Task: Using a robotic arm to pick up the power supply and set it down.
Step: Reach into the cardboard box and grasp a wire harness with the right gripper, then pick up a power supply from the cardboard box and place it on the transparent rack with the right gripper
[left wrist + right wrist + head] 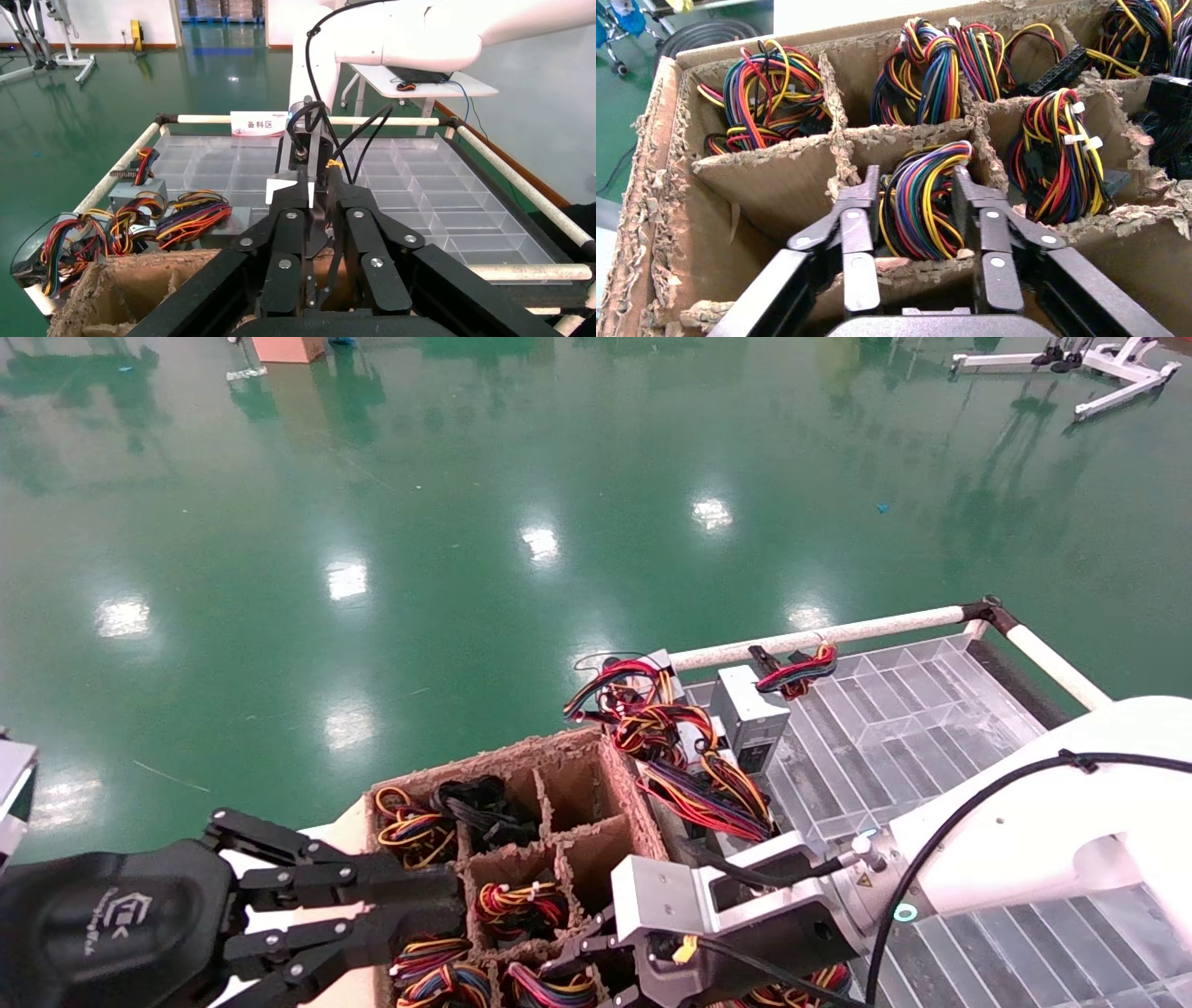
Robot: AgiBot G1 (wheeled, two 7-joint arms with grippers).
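Head view, left to right: left gripper [438, 915] enters from the lower left corner, black with a white logo, its fingers [372, 877] lying close together and pointing at the near left edge of the cardboard box [521, 766]; nothing is between them; in the left wrist view the same fingers [358, 239] nearly meet, with a thin gap only. The cardboard box is split by ragged dividers into cells; most cells hold a wire bundle, two cells toward the far right corner show bare cardboard. Right gripper [568, 971] comes in from the lower right on a white forearm [1052, 803], silver block [656, 896] at the wrist, reaching down into the near row of cells. Right wrist view: right gripper [916, 210] has its jaws partly open, one finger [859, 210] on each side of the coloured wire bundle [919, 203] of a power supply seated in a cell; fingers touch or almost touch the wires, firm grip not confirmed; the metal body is hidden below the wires. Beyond the box to the right, a clear plastic tray [894, 710] with compartments sits inside a white rail frame [819, 635]; on its left edge lie loose power supplies, one grey box [754, 719] upright beside a tangle of wires [689, 756].
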